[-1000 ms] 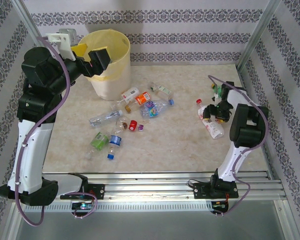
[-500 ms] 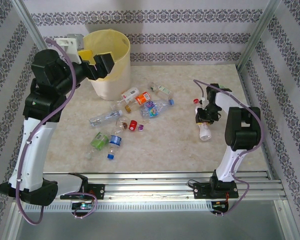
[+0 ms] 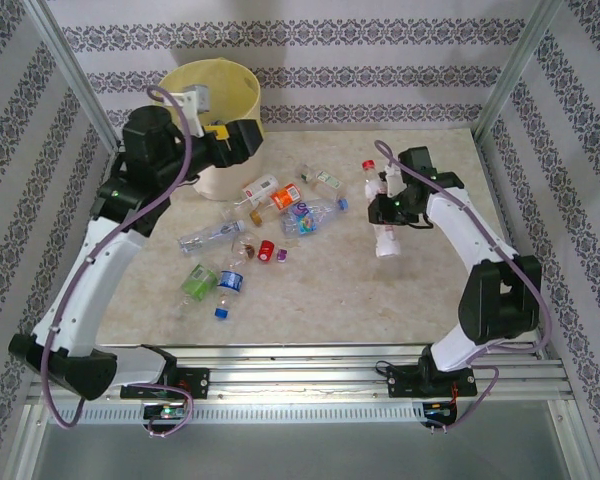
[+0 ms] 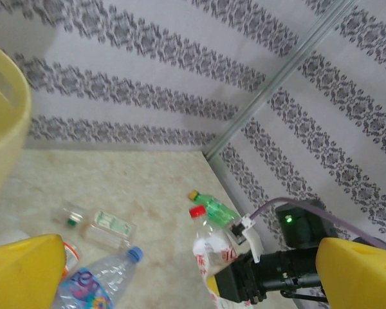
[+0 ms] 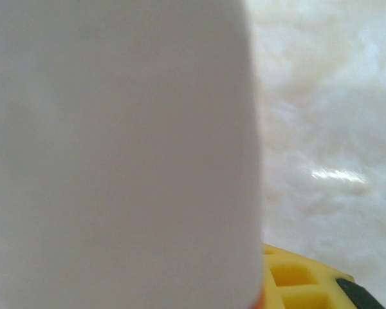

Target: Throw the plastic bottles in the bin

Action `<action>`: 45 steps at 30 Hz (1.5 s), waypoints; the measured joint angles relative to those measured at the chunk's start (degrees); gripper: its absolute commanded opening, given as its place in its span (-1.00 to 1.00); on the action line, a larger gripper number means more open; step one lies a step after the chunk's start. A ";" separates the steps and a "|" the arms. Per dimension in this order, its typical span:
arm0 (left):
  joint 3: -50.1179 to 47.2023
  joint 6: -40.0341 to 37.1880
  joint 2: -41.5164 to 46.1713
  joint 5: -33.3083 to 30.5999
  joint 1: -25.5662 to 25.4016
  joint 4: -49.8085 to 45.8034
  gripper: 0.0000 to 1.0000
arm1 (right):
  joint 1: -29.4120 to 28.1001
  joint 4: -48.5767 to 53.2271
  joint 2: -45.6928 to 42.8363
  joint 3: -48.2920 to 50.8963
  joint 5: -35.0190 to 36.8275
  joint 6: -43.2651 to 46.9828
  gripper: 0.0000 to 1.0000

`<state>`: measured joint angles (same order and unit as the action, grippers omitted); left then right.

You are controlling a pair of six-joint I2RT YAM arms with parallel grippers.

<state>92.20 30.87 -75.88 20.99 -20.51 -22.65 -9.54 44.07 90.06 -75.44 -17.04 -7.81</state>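
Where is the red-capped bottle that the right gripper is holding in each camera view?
Top external: red-capped bottle right of centre, in the right gripper, over the table.
Left wrist: bottom centre, red cap up.
Right wrist: probably the blurred white surface at left.
Shared landmark: the marbled table.

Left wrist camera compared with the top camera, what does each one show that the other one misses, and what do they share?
Left wrist adds a green bottle lying just beyond the red-capped bottle. Top adds a second green bottle and most of the scattered bottles near the bin. Shared: the bin's yellow rim, the blue-capped bottle, and the right pincer shut on the red-capped bottle.
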 measured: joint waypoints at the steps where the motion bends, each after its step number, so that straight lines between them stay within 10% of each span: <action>1: -0.09 0.76 -0.90 0.00 -0.76 0.28 1.00 | -0.96 -0.50 -0.66 -0.61 -0.31 -0.33 -0.52; 25: -0.20 14.69 -14.91 2.99 -4.68 4.63 0.93 | -21.20 -11.04 -4.07 -8.41 -8.44 -2.97 -0.54; 45: 1.73 14.60 -17.44 4.42 -5.35 6.29 -0.80 | -21.86 -9.84 -3.21 -8.41 -10.08 -2.95 -0.42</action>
<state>93.93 45.47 -93.32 25.41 -25.87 -16.36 -31.40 34.24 86.85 -83.85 -27.11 -10.76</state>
